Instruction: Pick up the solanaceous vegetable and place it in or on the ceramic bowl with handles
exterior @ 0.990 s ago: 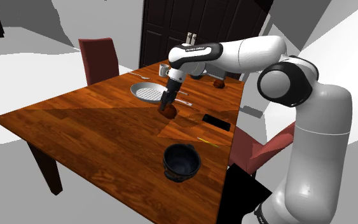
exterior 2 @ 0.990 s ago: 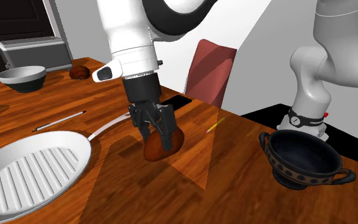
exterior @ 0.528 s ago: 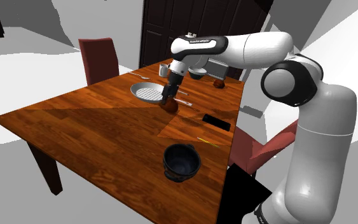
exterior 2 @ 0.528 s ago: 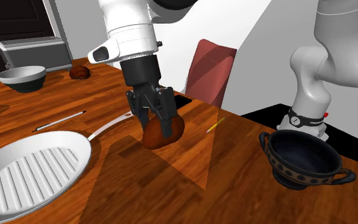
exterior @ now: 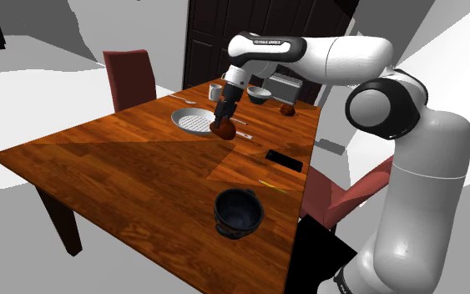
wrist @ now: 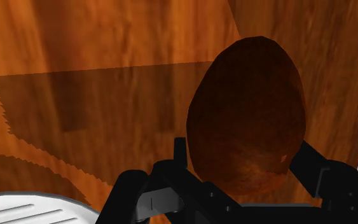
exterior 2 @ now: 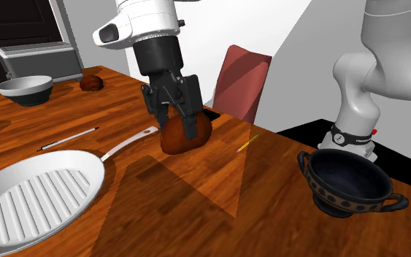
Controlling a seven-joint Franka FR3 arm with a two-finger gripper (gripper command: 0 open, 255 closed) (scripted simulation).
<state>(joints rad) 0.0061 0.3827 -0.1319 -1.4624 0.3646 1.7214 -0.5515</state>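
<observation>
Clenching our jaws on the potato [exterior 2: 174, 139], we hold it raised near the pan [exterior 2: 43, 193]; bowl [exterior 2: 342, 196] well apart from pan.

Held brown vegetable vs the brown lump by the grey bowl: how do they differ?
The held vegetable is clamped in the gripper, clear of the table; the lump lies on it. The held vegetable hangs by the pan's handle; the lump sits beside the grey bowl. Both are brown and rounded.
</observation>
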